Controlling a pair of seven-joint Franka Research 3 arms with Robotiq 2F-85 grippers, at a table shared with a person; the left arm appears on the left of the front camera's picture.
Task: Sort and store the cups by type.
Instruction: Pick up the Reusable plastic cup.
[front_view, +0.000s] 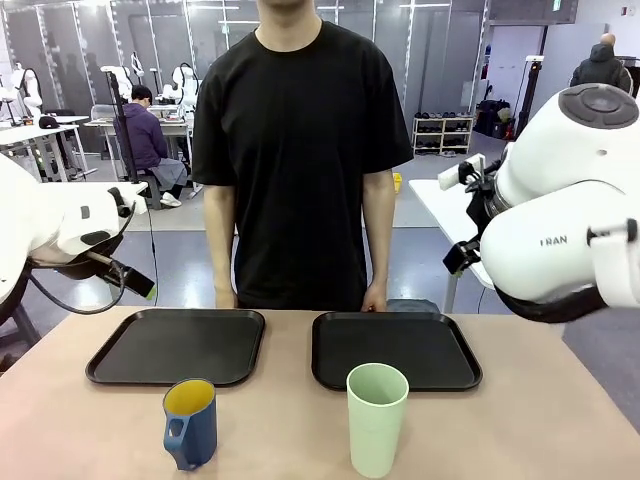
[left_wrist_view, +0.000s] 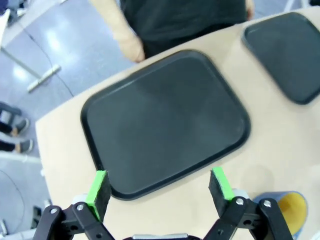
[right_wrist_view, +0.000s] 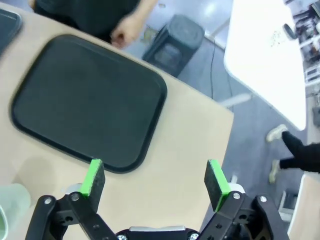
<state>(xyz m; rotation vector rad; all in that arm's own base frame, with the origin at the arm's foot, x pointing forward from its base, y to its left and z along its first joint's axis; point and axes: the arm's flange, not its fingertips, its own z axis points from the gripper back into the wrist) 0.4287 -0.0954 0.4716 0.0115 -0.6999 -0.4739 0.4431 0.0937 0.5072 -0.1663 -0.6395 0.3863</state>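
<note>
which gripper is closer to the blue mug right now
Left. The left gripper hangs open above the table, with the blue mug well below its fingers. The right gripper hangs by the right tray, nearer the green tumbler.

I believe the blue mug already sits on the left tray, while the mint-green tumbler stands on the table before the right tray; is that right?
Not quite: the front view shows the blue mug standing on the table in front of the left tray, not on it. The mint-green tumbler does stand on the table before the right tray.
</note>
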